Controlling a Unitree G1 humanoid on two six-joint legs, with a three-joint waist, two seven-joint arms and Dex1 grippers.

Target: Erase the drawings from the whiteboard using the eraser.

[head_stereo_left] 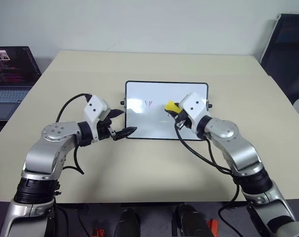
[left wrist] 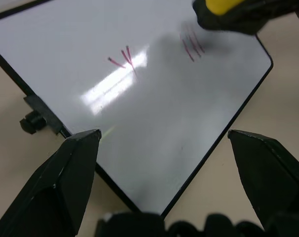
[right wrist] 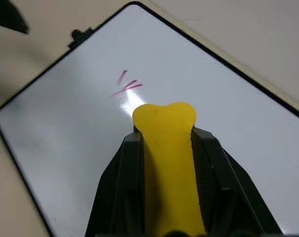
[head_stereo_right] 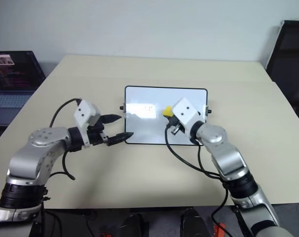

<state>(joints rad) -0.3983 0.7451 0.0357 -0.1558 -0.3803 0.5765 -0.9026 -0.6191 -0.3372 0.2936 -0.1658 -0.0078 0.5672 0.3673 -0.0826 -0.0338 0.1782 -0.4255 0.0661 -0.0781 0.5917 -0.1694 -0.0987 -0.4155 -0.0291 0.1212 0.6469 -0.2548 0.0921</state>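
- A beige table (head_stereo_left: 154,168) fills the room's middle; an open laptop (head_stereo_left: 11,74) with a lit screen sits at its far left edge, and a dark chair (head_stereo_left: 287,54) stands past the far right corner, both well apart from the work.
- The whiteboard (head_stereo_left: 154,123) stands tilted up at the table's centre, its long side running left to right, small black knobs on its short sides.
- The drawings (left wrist: 124,58), thin red strokes, sit on the board's left part; more slanted strokes lie under the yellow block.
- The right gripper (right wrist: 167,143) is clamped on the eraser (head_stereo_left: 170,106), whose long axis runs along the fingers, its tip aimed at the red marks, over the board.
- Nothing lies between the eraser and the marks.
- The left gripper (head_stereo_left: 121,123) hovers at the board's near left corner, fingers spread apart, holding nothing.
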